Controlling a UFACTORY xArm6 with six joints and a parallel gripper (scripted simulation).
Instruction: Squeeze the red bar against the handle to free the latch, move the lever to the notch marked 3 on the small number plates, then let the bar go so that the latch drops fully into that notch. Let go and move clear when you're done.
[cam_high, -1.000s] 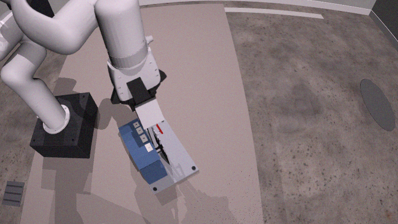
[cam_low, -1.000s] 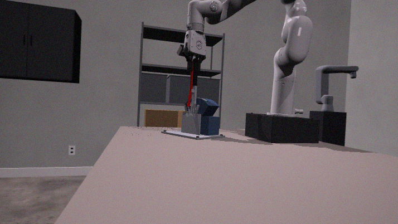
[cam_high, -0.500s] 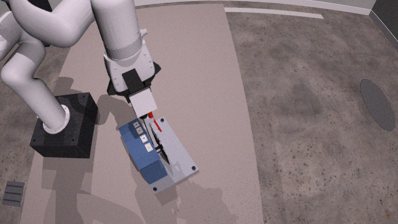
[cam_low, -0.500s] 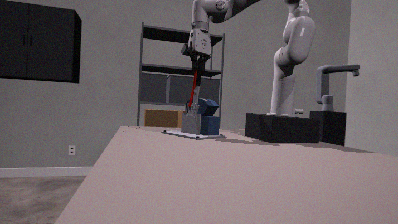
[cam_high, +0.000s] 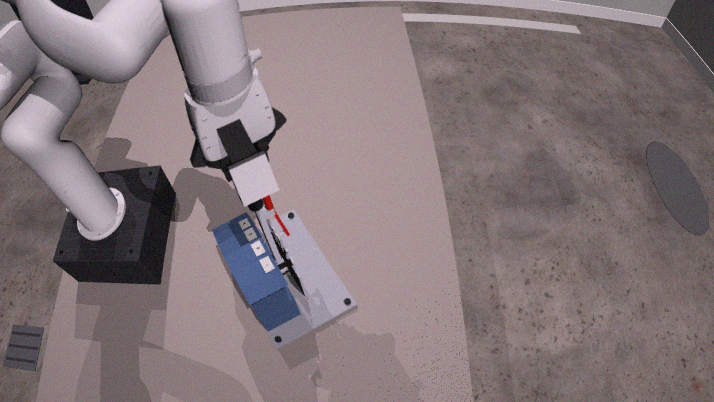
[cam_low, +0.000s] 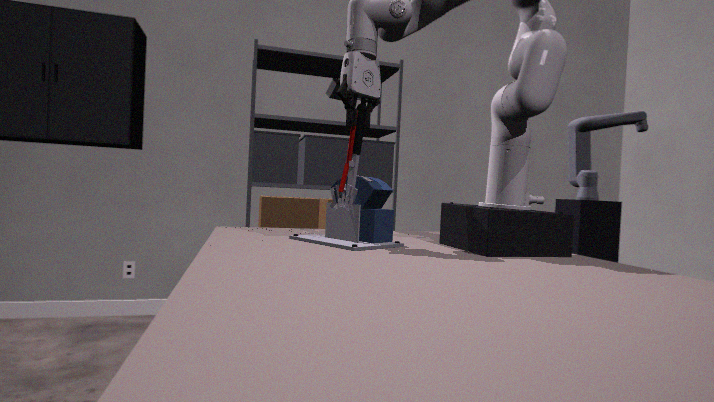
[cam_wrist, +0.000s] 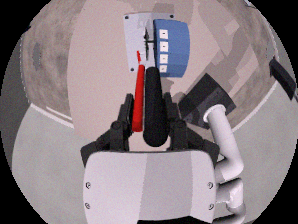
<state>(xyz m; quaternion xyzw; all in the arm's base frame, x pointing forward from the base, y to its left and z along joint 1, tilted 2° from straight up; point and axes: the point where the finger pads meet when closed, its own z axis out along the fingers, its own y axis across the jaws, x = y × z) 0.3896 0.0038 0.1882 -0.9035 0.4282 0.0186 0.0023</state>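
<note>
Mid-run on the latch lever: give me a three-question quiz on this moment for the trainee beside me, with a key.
1. True or false: the gripper is shut on the black handle and the red bar together.
2. In the top view, on which side of the lever slot does the blue block with the number plates lie: A) the arm base side, B) the far side?
3. How many small number plates show on the blue block in the top view?

Key: 1 true; 2 A; 3 four.
</note>
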